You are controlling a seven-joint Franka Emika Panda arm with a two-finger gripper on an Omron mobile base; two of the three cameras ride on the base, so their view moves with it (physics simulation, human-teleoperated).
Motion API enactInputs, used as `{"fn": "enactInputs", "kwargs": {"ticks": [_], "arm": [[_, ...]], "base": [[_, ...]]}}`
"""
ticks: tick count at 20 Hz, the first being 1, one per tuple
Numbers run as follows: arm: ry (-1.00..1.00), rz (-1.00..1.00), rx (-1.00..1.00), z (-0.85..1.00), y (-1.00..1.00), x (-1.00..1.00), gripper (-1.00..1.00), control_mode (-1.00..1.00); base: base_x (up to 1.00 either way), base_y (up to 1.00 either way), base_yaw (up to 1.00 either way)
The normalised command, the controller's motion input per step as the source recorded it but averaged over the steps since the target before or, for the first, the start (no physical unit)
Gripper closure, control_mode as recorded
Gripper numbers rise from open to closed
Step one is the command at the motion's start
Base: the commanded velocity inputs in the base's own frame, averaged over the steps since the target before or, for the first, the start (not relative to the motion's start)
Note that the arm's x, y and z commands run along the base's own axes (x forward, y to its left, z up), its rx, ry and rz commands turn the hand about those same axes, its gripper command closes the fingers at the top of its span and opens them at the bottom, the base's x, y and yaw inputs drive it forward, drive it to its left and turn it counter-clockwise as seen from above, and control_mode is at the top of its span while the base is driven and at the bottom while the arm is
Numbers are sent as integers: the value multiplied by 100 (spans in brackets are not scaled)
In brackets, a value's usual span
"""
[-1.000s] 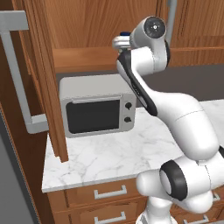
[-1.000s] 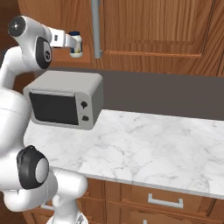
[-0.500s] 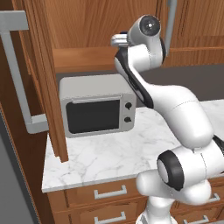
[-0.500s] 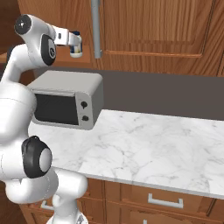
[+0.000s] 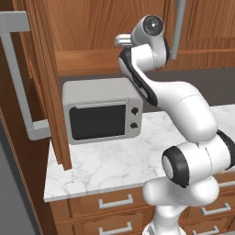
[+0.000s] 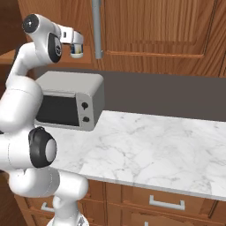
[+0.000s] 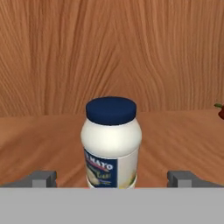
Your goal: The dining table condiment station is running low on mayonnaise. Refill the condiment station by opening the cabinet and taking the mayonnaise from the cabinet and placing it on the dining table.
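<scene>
Nearest to us ran the low wooden drawers (image 5: 114, 202) with short silver handles, under the white, grey-veined marble worktop (image 6: 150, 150). At the left end of that worktop, against the dark back wall, stood a grey microwave (image 5: 102, 110) with a dark door and two knobs on its right side.

Above it hung the cabinet (image 5: 105, 27), reddish-brown wood. Its left door (image 5: 48, 92) stood swung out toward us, with the long grey bar handle (image 5: 18, 82) on its left face; a second grey bar handle (image 6: 96, 28) hung on the closed door to the right.

Our arm reached up past the microwave to the open compartment. In the right base view we saw the gripper (image 6: 77, 44) level with the shelf (image 7: 175, 135), the jar showing at its tip. In the hand view the two fingers (image 7: 39, 178) stood spread as wide as they go, one on either side of the mayonnaise (image 7: 111, 142), each clear of the glass and holding nothing. The mayonnaise stood upright on the wooden shelf inside the cabinet, its navy lid on and its label toward us, with the cabinet's wooden back panel behind it. A small red thing (image 7: 220, 111) showed at the far right edge of the shelf; we could not tell what it was.
</scene>
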Motion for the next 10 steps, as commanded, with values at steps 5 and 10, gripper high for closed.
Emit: {"fn": "enactInputs", "kwargs": {"ticks": [5, 10], "arm": [[0, 0, 0, 0, 0, 33, -100, -100], [0, 0, 0, 0, 0, 33, -100, -100]], "base": [[0, 0, 0], [0, 0, 0]]}}
